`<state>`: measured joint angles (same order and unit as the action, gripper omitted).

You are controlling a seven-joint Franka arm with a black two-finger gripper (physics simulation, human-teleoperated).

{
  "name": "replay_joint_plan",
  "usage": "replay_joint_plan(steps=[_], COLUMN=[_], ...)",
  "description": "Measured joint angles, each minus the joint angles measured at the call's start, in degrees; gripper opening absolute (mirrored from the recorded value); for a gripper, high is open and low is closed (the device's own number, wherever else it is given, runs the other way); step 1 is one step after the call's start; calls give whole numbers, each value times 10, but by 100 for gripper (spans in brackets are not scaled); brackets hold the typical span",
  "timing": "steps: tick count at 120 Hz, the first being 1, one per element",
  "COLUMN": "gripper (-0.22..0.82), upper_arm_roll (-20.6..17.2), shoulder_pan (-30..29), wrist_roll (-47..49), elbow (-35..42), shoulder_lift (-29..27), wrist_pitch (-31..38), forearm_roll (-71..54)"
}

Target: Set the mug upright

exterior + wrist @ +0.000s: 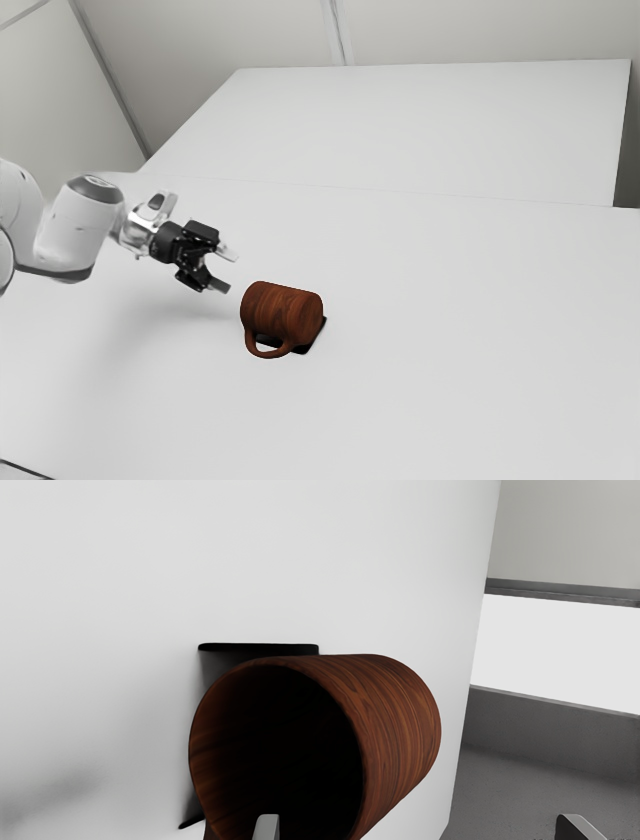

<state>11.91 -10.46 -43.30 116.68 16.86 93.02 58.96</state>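
- The mug's handle (pixel 268 353) is the nearest bit, just below and left of the middle of the exterior view. It sticks out toward the bottom of the frame.
- The brown mug (pixel 283 313) lies on its side there, so it is not upright. Its open mouth (pixel 280 750) faces the gripper, and its flat bottom (pixel 309 320) points to the exterior view's right.
- A black flat patch (pixel 314 341) peeks out from under the mug. I can't tell if it is a mat or a shadow.
- The gripper (pixel 226 270) is a bit farther back, left of the mug in the exterior view. Its two fingers are spread wide, with nothing pinched between them.
- In the wrist view, one finger (pixel 266 827) shows in front of the mouth, and the other sits out past the mug's side.
- I think the step in hand is getting a hold on the mug. Next, the gripper should go closer, maybe with one finger inside the mouth and one outside, then squeeze the wall. After that it should lift a little and tip the mouth up. A loose hold could let the mug roll.
- The big white table (pixel 450 300) goes on behind, up to the pale wall (pixel 480 30) at the top of the frame.
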Motion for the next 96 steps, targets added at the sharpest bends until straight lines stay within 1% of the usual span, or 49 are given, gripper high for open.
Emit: replay_joint_plan(steps=[24,53,58,70,76,85,96], gripper=[60,60,51,23,12,2,-7], upper_arm_roll=[-3,-27,-28,-29,-29,-29,-29], shoulder_pan=[9,12,12,11,11,11,11], wrist_roll=[-74,-144,-153,-174,-183,-195,-208], elbow=[37,44,44,45,44,44,44], shoulder_lift=[0,16,19,21,20,18,15], wrist_pitch=[-16,-30,-31,-32,-32,-33,-34], forearm_roll=[46,88,90,97,99,102,103])
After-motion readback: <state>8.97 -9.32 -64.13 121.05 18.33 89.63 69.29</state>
